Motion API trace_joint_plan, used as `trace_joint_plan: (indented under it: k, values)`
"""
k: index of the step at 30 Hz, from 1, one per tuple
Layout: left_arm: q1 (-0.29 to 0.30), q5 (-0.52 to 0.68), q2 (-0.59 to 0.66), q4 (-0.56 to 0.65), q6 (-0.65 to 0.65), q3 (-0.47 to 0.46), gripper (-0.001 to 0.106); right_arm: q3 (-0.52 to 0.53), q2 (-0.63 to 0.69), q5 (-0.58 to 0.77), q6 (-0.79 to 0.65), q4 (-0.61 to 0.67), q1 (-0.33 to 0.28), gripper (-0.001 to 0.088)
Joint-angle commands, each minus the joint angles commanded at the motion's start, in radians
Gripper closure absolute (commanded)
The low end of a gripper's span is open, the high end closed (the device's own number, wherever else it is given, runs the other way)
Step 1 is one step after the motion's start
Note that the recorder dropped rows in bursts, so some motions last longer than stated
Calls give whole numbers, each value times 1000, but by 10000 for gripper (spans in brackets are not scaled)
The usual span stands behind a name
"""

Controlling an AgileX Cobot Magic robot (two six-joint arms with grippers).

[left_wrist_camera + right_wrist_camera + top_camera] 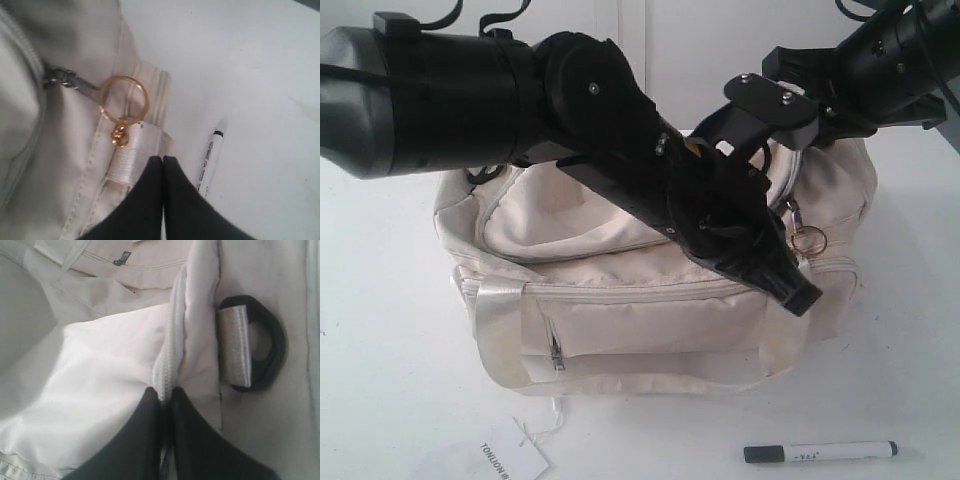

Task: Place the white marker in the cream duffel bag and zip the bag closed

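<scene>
Lying on the white table (380, 400), not yet inside: slim white plastic marker (209, 165), beside the left gripper (163, 159), fingers pressed together on nothing, near the gold ring pull (102, 100). Pinching the zipper edge of the cream cloth duffel bag (650, 320), likely to steady it: right gripper (166, 392).

A white bench (380, 330) fills the foreground — matte, faintly marked, evenly lit with soft shadows. Behind it stands a plain white wall (720, 40), split by one vertical seam (646, 50).
</scene>
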Motion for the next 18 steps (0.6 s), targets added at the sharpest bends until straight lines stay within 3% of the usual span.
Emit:
trace_joint_plan:
  k: [5,11,18]
  values:
    - [38,-8,2,-142,-37,2,1053,0,0,2,0,0,0,868]
    - [38,-68,30,-278,-32,2,1027,0,0,2,0,0,0,868]
    - [38,-85,66,-324,-32,2,614,0,0,4,0,0,0,868]
